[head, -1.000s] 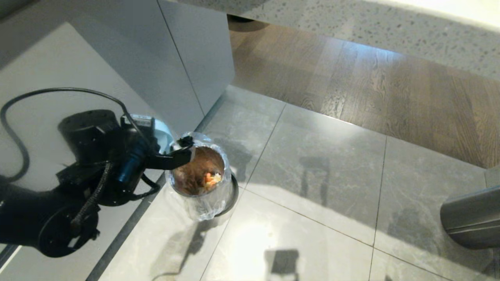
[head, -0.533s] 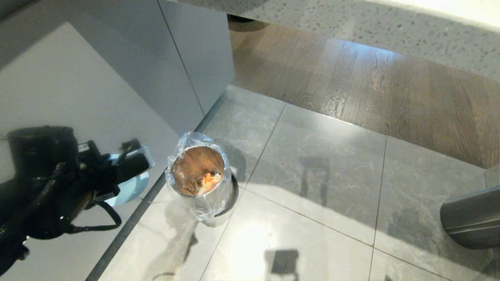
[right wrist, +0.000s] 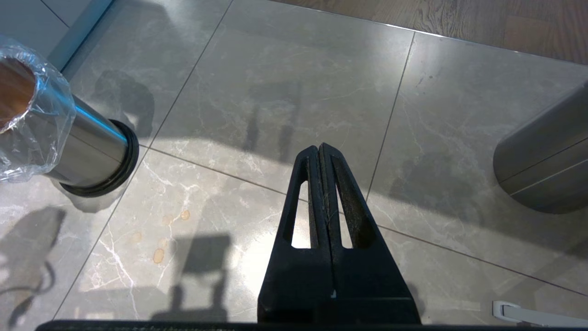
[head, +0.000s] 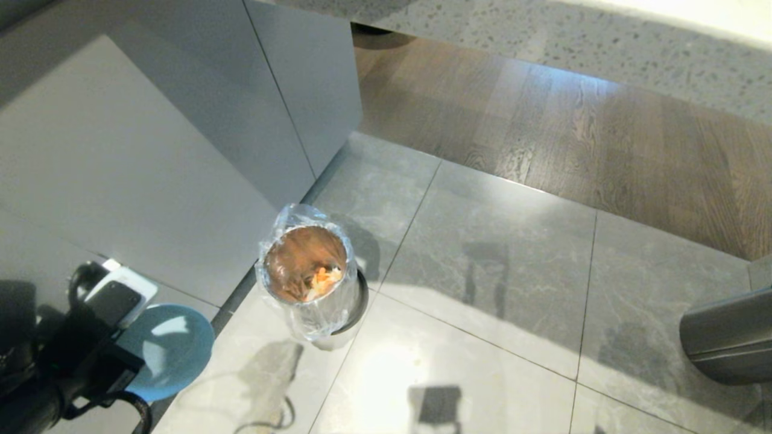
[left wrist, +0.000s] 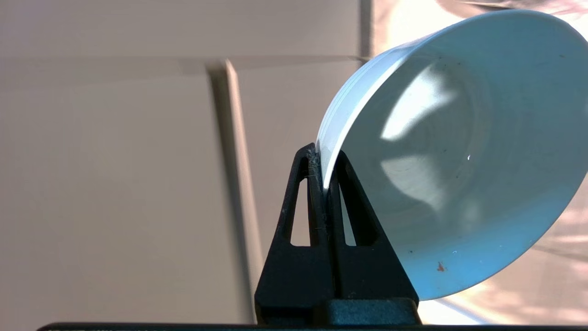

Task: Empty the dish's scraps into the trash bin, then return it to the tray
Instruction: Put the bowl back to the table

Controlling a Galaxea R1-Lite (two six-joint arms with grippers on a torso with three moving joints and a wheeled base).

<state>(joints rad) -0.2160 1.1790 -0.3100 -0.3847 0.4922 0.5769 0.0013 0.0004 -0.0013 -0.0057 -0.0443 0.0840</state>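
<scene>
Dish point(head: 172, 349), pale blue and glossy, low at the left of the head view, held off the floor beside the grey cabinet point(head: 181, 150), well apart from the trash bin point(head: 307, 274). Left gripper point(head: 123, 343) clamped on its rim. Scraps point(head: 322, 278), orange and pale yellow, lying inside the bin in the crinkled clear bag. Steel cylinder point(head: 727, 340) at the right edge.

From the left wrist: both fingers point(left wrist: 317, 193) pinched tight on the dish's point(left wrist: 459, 151) thin rim, bowl tilted and empty save 1 tiny speck.

From the right wrist: right gripper point(right wrist: 320, 149) pressed fully together, gripping nothing, hanging above the tiled floor point(right wrist: 285, 92) between the bin point(right wrist: 82, 147) and the cylinder point(right wrist: 546, 161).
</scene>
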